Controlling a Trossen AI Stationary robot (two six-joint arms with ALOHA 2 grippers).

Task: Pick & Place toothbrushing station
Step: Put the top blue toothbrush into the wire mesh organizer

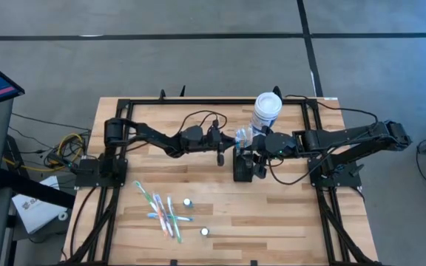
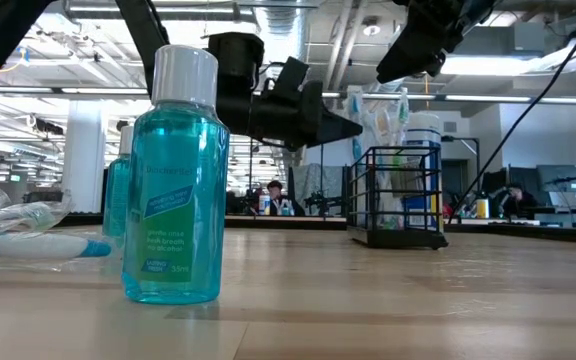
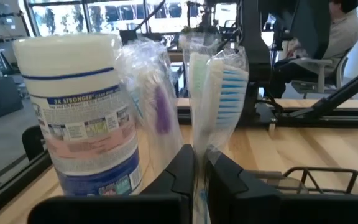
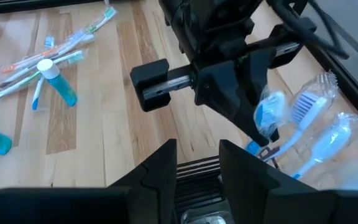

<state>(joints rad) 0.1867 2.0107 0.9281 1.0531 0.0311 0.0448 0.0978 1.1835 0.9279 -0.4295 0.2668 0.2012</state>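
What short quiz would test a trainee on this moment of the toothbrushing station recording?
1. True or false: the left claw is shut on a wrapped toothbrush.
2. Multiple choice: the white canister stands A) close to the toothbrushing station, B) among the loose brushes at the table's front, C) on the floor.
3. Short answer: which claw sits over the station's wire rim?

Key: 1 true. 2 A. 3 the right claw.
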